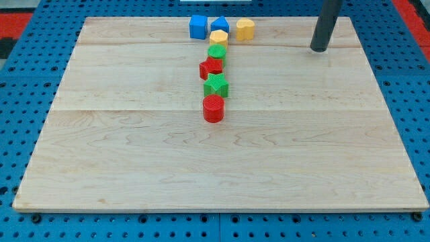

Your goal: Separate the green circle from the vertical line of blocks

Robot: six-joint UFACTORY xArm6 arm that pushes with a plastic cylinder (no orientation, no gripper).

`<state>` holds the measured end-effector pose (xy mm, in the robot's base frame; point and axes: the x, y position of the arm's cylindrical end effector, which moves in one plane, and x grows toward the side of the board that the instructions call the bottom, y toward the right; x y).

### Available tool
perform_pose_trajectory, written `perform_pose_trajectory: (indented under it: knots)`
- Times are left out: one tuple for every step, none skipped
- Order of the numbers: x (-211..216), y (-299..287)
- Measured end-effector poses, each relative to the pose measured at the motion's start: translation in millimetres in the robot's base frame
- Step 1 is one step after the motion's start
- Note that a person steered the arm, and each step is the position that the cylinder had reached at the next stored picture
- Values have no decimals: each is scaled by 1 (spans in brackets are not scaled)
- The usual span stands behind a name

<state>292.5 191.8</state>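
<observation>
My tip (318, 49) is hovering bare, touching nothing, right of the line; nudging green circle (216, 52) leftward cleanly looks best.

I was working in a lab: a wooden tabletop (222, 168) sat on a blue perforated bench (416, 128).

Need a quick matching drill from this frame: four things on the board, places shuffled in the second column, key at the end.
Things:
1. red cylinder
2. blue cube
3. my tip
4. green circle

Places:
A. view's upper right, apart from every block
B. bottom end of the vertical line
C. in the line, just below the yellow block
D. leftmost of the cluster at the view's top

Pairs: 1-B, 2-D, 3-A, 4-C
</observation>
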Motion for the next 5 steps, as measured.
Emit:
perform_pose_trajectory:
  knots:
    - [20,-53]
    - [40,-122]
    - [41,-154]
    - [28,-151]
    - [4,-165]
